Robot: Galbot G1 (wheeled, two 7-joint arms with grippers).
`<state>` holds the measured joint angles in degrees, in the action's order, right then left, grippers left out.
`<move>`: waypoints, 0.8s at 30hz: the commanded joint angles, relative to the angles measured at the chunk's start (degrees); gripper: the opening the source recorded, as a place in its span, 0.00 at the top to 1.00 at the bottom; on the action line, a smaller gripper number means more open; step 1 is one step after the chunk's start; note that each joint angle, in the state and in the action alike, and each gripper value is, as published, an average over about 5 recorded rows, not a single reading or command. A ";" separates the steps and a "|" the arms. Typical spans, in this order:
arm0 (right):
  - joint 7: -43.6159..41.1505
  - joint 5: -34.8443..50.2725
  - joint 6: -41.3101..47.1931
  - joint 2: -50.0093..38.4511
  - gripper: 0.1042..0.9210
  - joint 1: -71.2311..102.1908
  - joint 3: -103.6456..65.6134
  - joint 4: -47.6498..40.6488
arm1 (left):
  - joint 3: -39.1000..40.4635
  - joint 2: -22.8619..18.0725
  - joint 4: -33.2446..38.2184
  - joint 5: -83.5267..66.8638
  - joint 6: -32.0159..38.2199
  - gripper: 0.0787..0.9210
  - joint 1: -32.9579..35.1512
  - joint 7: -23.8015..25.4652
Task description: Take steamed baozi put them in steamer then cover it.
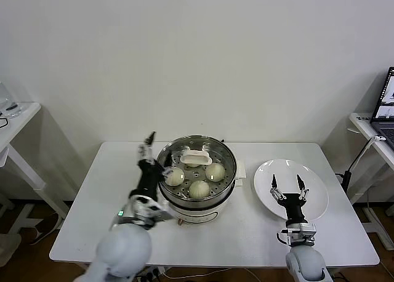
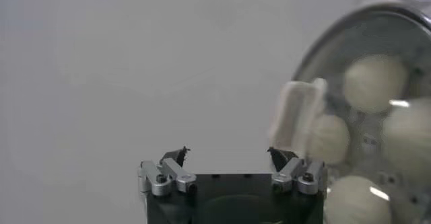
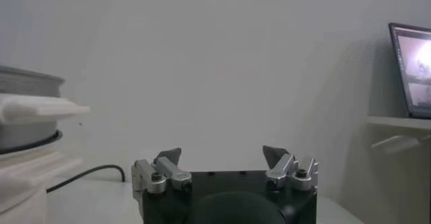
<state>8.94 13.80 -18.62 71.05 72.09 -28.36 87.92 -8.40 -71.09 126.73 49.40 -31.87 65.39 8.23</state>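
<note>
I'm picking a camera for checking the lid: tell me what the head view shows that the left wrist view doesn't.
Head view only: the white plate, the right gripper open over it, and the table. Left wrist view only: nothing extra, just plain wall behind. Both: the left gripper open beside the steamer, the cover on, baozi underneath.

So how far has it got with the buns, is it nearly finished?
Nearly, by the look of it. The baozi sit inside the steamer, and the white plate on its right is bare. The glass cover appears to rest on the steamer. The left gripper is open at the steamer's left rim, holding nothing. The right gripper hangs open over the plate. Little seems left but drawing the arms away.
</note>
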 commanded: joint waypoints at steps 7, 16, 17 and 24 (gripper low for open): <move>0.95 9.72 6.71 -1.72 0.12 1.73 -0.05 3.53 | -25.42 0.34 -21.07 -53.67 39.05 0.12 11.14 -5.78; 1.32 9.52 7.78 -1.49 0.12 4.50 -1.74 5.44 | -25.49 -2.40 -24.29 -53.54 45.68 0.12 13.48 -3.73; 1.27 9.53 8.04 -1.46 0.12 4.84 -1.88 5.85 | -25.56 -2.46 -24.44 -53.45 46.16 0.12 13.82 -3.60; 0.84 8.78 8.11 -0.64 0.12 6.43 -1.85 7.24 | -26.20 -2.83 -25.65 -52.36 49.30 0.12 14.87 -3.40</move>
<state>9.94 22.05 -11.80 69.97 76.45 -29.86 93.22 -31.64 -73.07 105.95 2.09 7.33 77.73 4.34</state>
